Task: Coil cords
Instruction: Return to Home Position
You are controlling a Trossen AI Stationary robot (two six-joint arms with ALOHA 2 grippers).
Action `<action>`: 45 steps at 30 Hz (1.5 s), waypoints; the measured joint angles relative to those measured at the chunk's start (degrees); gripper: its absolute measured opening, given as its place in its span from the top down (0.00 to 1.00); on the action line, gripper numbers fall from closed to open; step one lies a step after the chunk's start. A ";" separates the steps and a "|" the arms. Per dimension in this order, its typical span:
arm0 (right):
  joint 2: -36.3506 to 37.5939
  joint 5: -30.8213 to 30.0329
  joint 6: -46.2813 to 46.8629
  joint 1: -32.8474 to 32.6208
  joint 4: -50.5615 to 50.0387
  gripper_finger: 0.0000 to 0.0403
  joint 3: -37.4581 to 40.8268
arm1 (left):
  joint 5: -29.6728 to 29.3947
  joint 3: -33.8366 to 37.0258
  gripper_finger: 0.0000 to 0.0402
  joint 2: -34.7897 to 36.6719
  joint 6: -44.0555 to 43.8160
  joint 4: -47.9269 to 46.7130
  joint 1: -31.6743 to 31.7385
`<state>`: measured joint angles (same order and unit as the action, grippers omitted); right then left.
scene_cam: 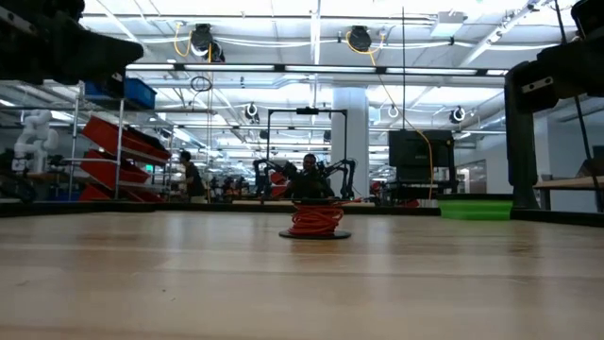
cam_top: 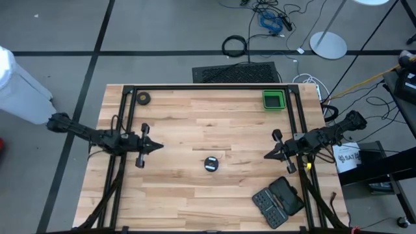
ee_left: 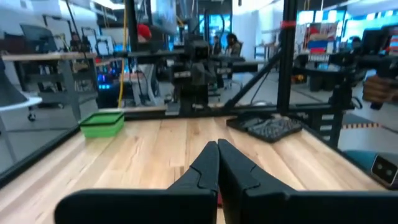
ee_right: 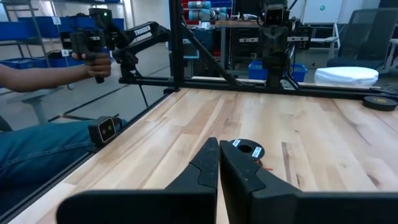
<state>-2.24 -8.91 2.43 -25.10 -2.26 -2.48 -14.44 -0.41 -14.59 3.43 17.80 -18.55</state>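
Note:
The thin red cord (scene_cam: 315,217) is wound in a coil on its small round black reel (cam_top: 210,164), which rests flat on the wooden table near its middle. The right wrist view shows the reel's black top (ee_right: 247,149). My left gripper (cam_top: 159,147) hovers shut at the table's left, pointing level toward the reel and well short of it. My right gripper (cam_top: 266,155) hovers shut at the table's right, also pointing level toward the reel, clear of it. The fingertips of each meet in its own wrist view: left gripper (ee_left: 217,144), right gripper (ee_right: 219,143).
A green bin (cam_top: 273,99) stands at the far right, and a small black ring-shaped roll (cam_top: 143,99) lies at the far left. An open black case (cam_top: 278,200) lies at the near right. A black frame rail (cam_top: 208,87) borders the table. A person's hand (ee_right: 93,62) holds a device beyond the table's edge.

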 joint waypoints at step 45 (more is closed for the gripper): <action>1.77 -1.14 -7.08 7.92 0.54 1.00 -0.04 | 7.21 0.03 0.99 14.58 -0.06 -15.68 12.75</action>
<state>-0.47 -10.05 -4.65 -17.18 -1.72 -2.52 -7.23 -0.38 -0.01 3.36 2.12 -5.80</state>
